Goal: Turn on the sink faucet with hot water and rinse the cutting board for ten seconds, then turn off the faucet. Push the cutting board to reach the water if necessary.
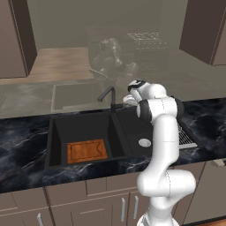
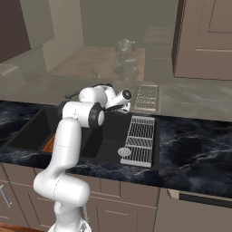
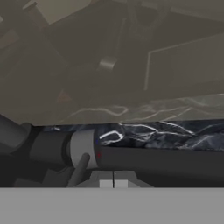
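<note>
Item: white Franka arm. I am seeing it rising from the cabinet front, its forearm going straight up and the wrist folding forward over the back rim of the wide matte-black double-basin sink [image 1: 57, 132]. The hand is sitting just right of the slim matte-black gooseneck faucet [image 1: 108, 95], near its base.

Item: two-finger gripper [image 3: 113, 183]. In the hand view I am reading the two grey fingertips [image 3: 105, 183] pressed together with only a thin seam between them; the jaws are fully closed and gripping nothing. Directly ahead of the tips a black cylindrical faucet part with a silver band [image 3: 81, 146] is lying across the view, a slim dark lever angling down from it. Whether the tips are touching it I cannot tell.

Item: flat rectangular orange-brown wooden cutting board [image 1: 87, 151]. It is lying flat on the floor of the large left basin, toward the front wall and in front of the spout.

Item: round silver drain [image 1: 144, 142], in the shallower right basin.

Item: silver wire rack [image 2: 140, 139], resting across the sink's right side against the black marbled counter [image 2: 195, 145].
</note>
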### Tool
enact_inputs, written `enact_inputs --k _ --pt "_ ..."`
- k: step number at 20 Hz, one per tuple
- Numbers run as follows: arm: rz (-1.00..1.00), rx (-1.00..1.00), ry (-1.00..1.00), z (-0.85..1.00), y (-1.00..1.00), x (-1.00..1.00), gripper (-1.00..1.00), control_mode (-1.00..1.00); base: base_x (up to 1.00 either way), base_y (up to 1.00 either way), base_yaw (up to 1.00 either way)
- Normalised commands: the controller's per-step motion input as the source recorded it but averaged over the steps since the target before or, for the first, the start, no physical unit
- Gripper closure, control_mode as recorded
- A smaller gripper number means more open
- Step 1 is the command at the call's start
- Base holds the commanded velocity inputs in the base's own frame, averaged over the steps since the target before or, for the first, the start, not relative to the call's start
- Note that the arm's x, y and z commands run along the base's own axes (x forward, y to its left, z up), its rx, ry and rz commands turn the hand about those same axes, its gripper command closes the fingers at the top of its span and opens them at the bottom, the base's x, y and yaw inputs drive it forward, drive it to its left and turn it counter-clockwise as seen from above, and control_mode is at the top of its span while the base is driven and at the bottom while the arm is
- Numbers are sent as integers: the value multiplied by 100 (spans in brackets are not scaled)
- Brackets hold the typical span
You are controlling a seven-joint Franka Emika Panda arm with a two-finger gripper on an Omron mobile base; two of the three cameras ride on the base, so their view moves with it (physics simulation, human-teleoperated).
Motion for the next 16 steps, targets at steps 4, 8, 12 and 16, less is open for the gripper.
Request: enact_inputs --k 4,8,12,16 --pt "0 0 0 0 41 0 100 -100 0 0 0" --pt "0 0 0 0 41 0 100 -100 0 0 0" --pt "0 -1 0 0 41 0 100 -100 0 0 0" --pt "0 -1 0 0 42 0 100 -100 0 0 0"
